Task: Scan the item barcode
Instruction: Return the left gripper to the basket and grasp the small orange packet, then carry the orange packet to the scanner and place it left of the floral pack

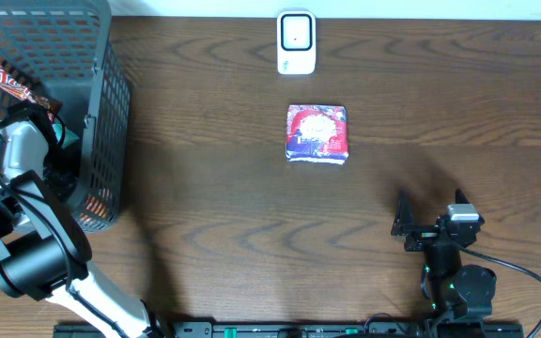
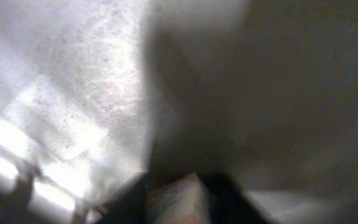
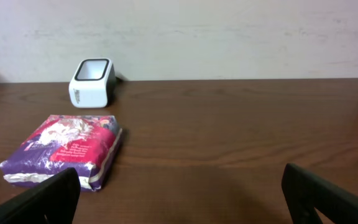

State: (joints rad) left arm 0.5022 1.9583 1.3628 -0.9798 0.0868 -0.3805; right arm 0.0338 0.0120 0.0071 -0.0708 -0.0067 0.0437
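your left wrist view is all blur: the left gripper [image 2: 178, 208] shows only as dark smudges round a pale shape [image 2: 176, 190], grip untellable. overhead, it is lost inside the basket [image 1: 101, 113], which runs off the frame.

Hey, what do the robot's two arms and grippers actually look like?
The left arm has white links with bulky black joints. The right arm is black and slimmer, with a pale grey camera block at its wrist, small green lights, and a black cable looping off. Its fingers are flat and black.
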